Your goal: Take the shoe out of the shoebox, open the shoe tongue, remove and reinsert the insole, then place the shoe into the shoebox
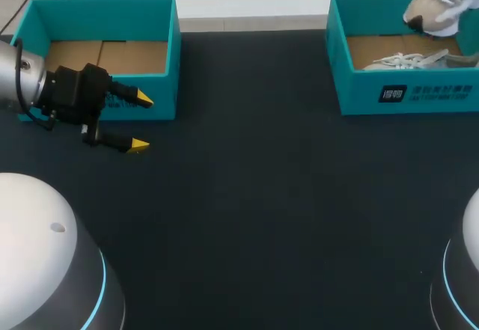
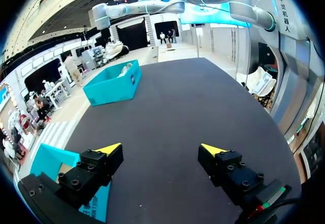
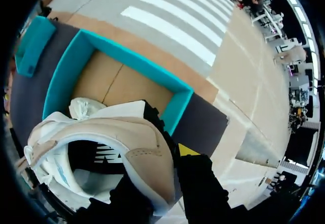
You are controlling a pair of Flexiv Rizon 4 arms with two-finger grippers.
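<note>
— So, where is the shoe point(image 3: 122, 132)?
— Up above the shoebox point(image 1: 404, 94) at your far right. Your right gripper point(image 3: 170, 140) is clamped on its heel end. A second shoe point(image 1: 408, 60) lies inside, below it.
— And your left gripper point(image 1: 142, 123)?
— Fingers spread apart, holding nothing, just beside the teal box point(image 1: 174, 60) on the dark table point(image 1: 262, 195).

My right hand point(image 3: 171, 141) holds the beige-and-white shoe point(image 1: 441, 4) above the open teal shoebox point(image 1: 408, 96) at upper right, a second shoe point(image 1: 415, 60) inside.
</note>
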